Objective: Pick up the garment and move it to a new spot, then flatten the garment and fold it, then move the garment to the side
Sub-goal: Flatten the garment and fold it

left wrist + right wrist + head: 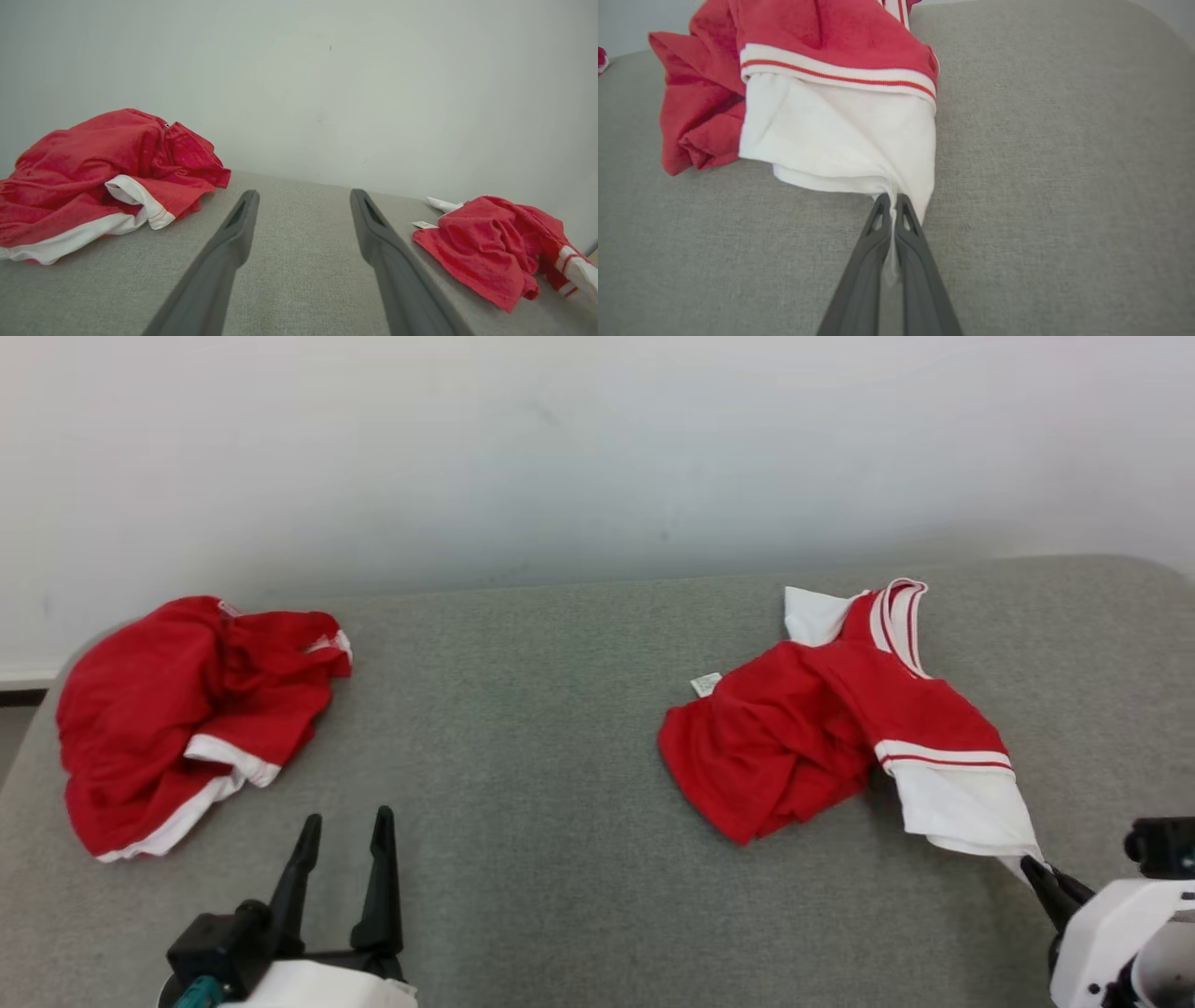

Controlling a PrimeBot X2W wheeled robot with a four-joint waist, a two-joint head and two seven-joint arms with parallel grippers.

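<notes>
Grey upholstery (560, 709) is carrying the crumpled garment (822, 728) well right of a second red heap (177, 709), with the right gripper (892, 205) pinching only its white corner, probably risking a slip when pulled, while the left gripper (347, 817) is hovering spread and empty.

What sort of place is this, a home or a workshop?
Probably a test room, not a home: a grey fabric-covered table against a bare pale wall, and on it lie the left garment and the right garment, both red and white, the latter pinched by the right gripper.
</notes>
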